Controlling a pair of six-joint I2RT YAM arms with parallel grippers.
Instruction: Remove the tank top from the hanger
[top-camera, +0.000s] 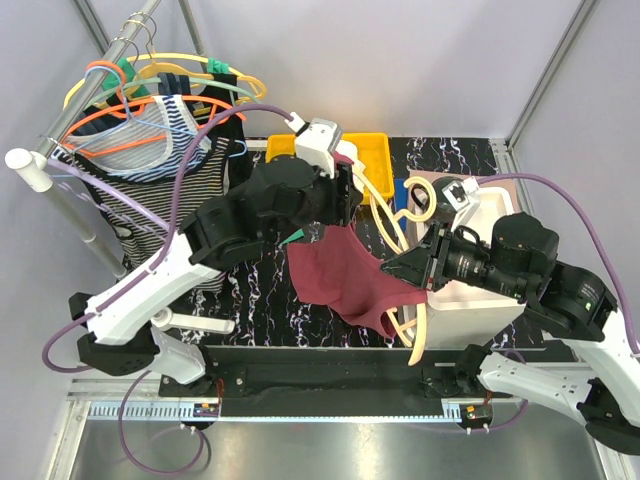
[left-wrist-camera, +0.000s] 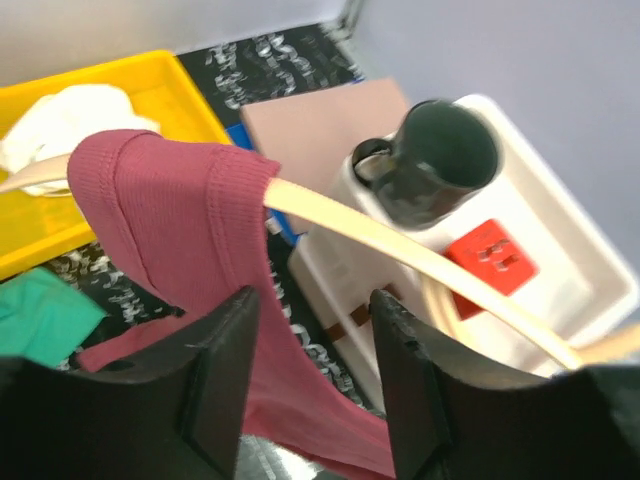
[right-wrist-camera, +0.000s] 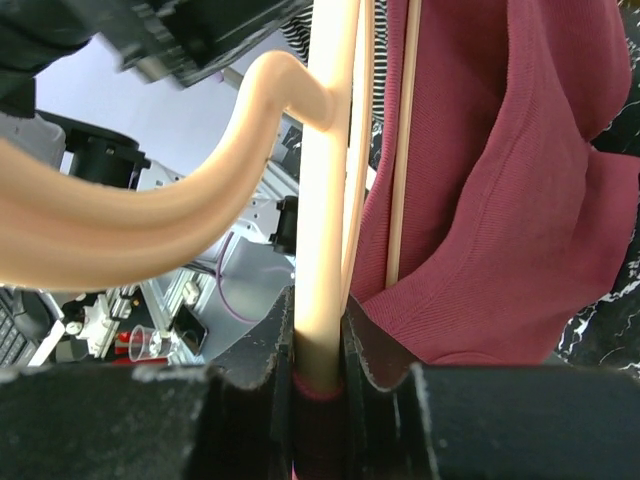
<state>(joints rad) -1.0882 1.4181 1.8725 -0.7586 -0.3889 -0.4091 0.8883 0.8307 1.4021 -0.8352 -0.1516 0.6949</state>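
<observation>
Black marbled table (top-camera: 258, 292), crowded. Left gripper (left-wrist-camera: 315, 300) reaches mid-table, jaws spread over maroon ribbed tank top (top-camera: 340, 275). Right gripper (right-wrist-camera: 320, 335) pinches cream plastic hanger (right-wrist-camera: 322, 200) just beside white plastic bin (top-camera: 478, 302).

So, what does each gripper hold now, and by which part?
The right gripper is shut on the cream hanger, on a straight arm near its hook. The left gripper is open and holds nothing.
</observation>
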